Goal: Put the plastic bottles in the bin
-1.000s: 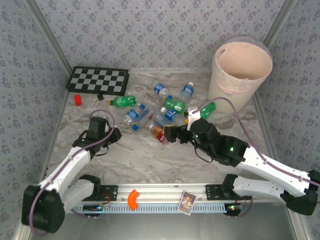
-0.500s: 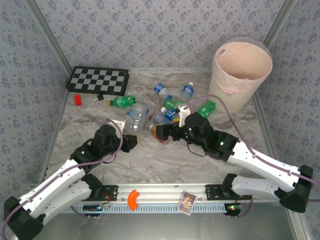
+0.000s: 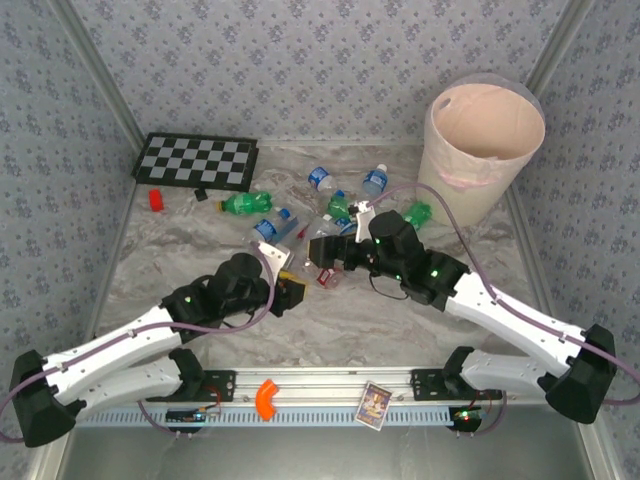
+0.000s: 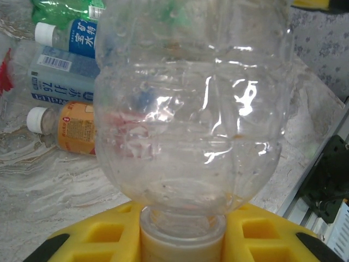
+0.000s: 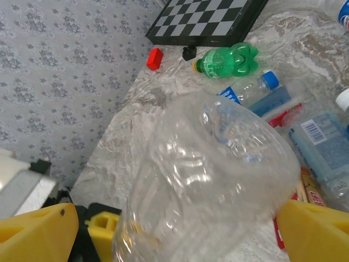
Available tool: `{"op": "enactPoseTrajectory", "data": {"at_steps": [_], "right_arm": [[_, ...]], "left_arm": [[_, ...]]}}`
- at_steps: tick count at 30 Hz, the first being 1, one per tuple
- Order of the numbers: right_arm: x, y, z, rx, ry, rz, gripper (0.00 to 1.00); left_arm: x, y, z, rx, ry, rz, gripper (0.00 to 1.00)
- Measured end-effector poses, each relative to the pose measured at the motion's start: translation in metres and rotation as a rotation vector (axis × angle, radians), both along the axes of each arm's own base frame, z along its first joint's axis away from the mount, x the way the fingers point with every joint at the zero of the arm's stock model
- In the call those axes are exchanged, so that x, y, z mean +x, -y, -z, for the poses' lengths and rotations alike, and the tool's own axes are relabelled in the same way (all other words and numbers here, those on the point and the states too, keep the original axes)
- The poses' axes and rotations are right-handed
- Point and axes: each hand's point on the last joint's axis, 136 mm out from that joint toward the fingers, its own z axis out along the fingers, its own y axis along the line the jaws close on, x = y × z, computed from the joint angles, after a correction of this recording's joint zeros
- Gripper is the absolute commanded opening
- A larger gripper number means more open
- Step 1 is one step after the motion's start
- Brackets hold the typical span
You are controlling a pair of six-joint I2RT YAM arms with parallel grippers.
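Both arms have swung inward since a second ago, meeting just below the middle of the top view. The left gripper [image 4: 182, 236] pinches the neck of a clear, bulbous, ribbed plastic bottle [image 4: 191, 109], its yellow fingers [image 4: 92, 240] pressed together on the pale collar. The right gripper [image 5: 180, 234] stands spread around that bottle's crinkled body. The other bottles [image 3: 322, 178] lie heaped on the marbled table [image 3: 190, 255]. The round cream bin [image 3: 455, 150] stands upper right, well apart.
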Motion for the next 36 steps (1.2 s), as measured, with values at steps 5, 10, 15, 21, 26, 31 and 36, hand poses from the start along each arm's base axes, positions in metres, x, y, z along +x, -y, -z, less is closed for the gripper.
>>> {"op": "enactPoseTrajectory", "data": {"at_steps": [5, 10, 15, 21, 26, 31, 36], "right_arm": [[0.005, -0.002, 0.007, 0.015, -0.05, 0.01, 0.91], [0.009, -0.001, 0.007, 0.041, -0.074, 0.025, 0.85], [0.009, -0.006, 0.004, 0.07, -0.088, 0.012, 0.66], [0.009, -0.008, 0.003, 0.086, -0.096, 0.008, 0.66], [0.01, -0.005, 0.002, 0.08, -0.091, 0.012, 0.65], [0.017, 0.015, -0.002, 0.042, -0.089, 0.066, 0.65], [0.049, 0.061, -0.054, 0.003, 0.013, 0.21, 0.63]], "left_arm": [[-0.002, 0.002, -0.003, -0.002, 0.011, 0.014, 0.29], [-0.005, 0.004, -0.007, -0.008, 0.023, 0.029, 0.29], [-0.007, 0.006, -0.011, -0.011, 0.03, 0.04, 0.29], [-0.005, 0.005, -0.011, -0.006, 0.037, 0.028, 0.34], [-0.004, 0.004, -0.012, -0.002, 0.049, 0.022, 0.74], [0.001, -0.005, -0.023, -0.023, 0.076, -0.028, 1.0], [0.003, -0.018, -0.043, -0.07, 0.13, -0.075, 1.0]]}}
